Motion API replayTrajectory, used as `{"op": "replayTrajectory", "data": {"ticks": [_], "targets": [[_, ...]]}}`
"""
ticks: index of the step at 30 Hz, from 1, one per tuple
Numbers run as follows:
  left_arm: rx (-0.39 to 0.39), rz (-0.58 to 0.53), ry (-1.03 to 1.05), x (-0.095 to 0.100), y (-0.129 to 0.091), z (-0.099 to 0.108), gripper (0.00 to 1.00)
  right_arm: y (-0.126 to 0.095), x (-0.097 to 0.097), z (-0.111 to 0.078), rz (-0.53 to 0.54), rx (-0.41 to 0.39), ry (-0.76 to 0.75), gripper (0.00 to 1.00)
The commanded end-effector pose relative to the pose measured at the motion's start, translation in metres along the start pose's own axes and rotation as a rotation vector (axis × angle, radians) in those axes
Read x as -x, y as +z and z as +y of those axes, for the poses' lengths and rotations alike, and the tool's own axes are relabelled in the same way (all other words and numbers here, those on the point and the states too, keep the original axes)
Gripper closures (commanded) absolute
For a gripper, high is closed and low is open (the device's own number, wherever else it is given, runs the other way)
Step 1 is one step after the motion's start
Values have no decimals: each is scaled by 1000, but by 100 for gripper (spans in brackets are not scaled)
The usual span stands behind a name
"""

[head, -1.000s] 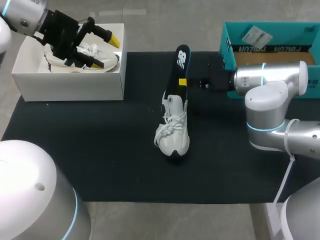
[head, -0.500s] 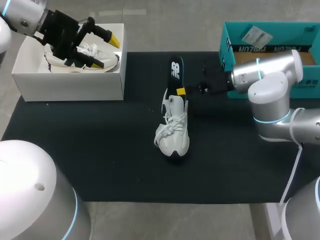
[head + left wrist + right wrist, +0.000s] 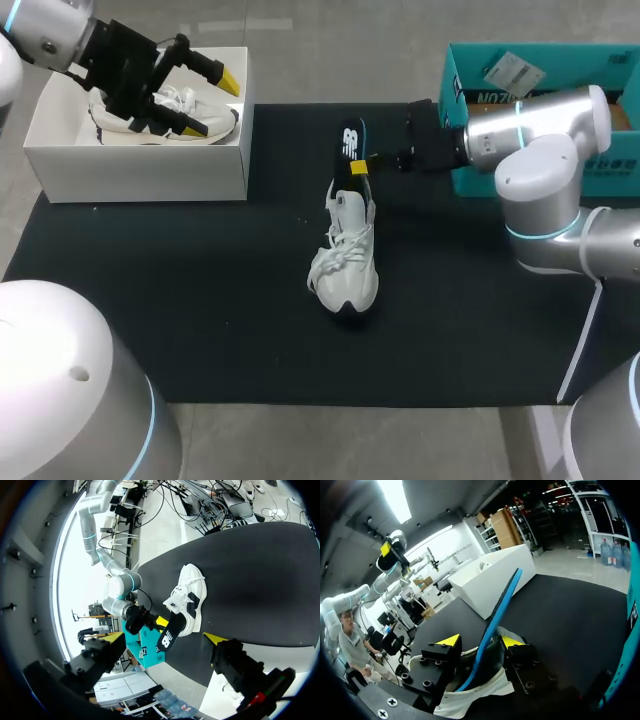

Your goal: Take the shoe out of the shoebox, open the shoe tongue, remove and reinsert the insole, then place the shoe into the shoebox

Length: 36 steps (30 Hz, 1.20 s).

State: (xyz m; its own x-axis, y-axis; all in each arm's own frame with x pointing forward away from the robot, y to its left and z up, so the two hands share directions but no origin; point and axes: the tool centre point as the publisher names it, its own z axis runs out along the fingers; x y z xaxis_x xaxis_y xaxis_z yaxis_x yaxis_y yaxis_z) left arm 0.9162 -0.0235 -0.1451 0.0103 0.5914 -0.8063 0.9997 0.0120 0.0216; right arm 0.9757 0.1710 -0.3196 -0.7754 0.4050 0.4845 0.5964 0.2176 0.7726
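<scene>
The shoe (image 3: 345,268) stood on its sole on the counter's black mat (image 3: 180,300), near the middle and well apart from both boxes, so the first step, taking it out, looked done; its laces hung loose over the front, though whether the tongue was fully opened could not be told from above; the insole (image 3: 351,150) rose out of the heel opening, its lower end inside the shoe and its upper part leaning up and away from it; the right fingers (image 3: 512,641) stood open on either side of that insole just above the heel collar, as best the right wrist view showed; I judged the work to be in the insole step, but could not tell whether it was going out or in; the left fingers (image 3: 229,80) hung spread and empty over the white shoebox (image 3: 140,170), where a second shoe (image 3: 190,100) lay; the teal box (image 3: 455,105) stood at the right; seating the insole and boxing the shoe remained
</scene>
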Motion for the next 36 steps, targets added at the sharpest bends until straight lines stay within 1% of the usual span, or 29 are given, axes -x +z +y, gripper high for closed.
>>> {"op": "replayTrajectory", "data": {"ticks": [1, 2, 3, 4, 5, 6, 10, 17, 24, 27, 29, 30, 31, 36], "targets": [[0, 3, 1, 0, 0, 0, 0, 5, 17, 17, 17, -36, -9, 60], [0, 3, 1, 0, 0, 0, 0, 5, 20, 18, 17, -39, -10, 63], [0, 3, 1, 0, 0, 0, 0, 7, 19, 21, 17, -40, -11, 65], [0, 3, 1, 0, 0, 0, 0, 7, 18, 22, 17, -42, -11, 75], [0, 3, 1, 0, 0, 0, 0, 8, 18, 22, 17, -43, -9, 91], [0, 3, 1, 0, 0, 0, 0, 8, 18, 22, 16, -45, -6, 100], [0, 3, 1, 0, 0, 0, 0, 6, 20, 13, 7, -51, 17, 100], [0, 3, 1, 0, 0, 0, 0, 6, 1, -10, 6, -60, 71, 100], [0, 3, 1, 0, 0, 0, 0, 17, -17, -32, 28, -87, 120, 100], [0, 3, 1, 0, 0, 0, 0, 20, -19, -37, 46, -91, 138, 100], [0, 3, 1, 0, 0, 0, 0, 21, -19, -33, 48, -90, 131, 100], [0, 3, 1, 0, 0, 0, 0, 20, -18, -29, 39, -88, 121, 76], [0, 3, 1, 0, 0, 0, 0, 18, -17, -24, 32, -83, 114, 56], [0, 3, 1, 0, 0, 0, 0, 9, -1, -1, 4, -66, 70, 65]]}}
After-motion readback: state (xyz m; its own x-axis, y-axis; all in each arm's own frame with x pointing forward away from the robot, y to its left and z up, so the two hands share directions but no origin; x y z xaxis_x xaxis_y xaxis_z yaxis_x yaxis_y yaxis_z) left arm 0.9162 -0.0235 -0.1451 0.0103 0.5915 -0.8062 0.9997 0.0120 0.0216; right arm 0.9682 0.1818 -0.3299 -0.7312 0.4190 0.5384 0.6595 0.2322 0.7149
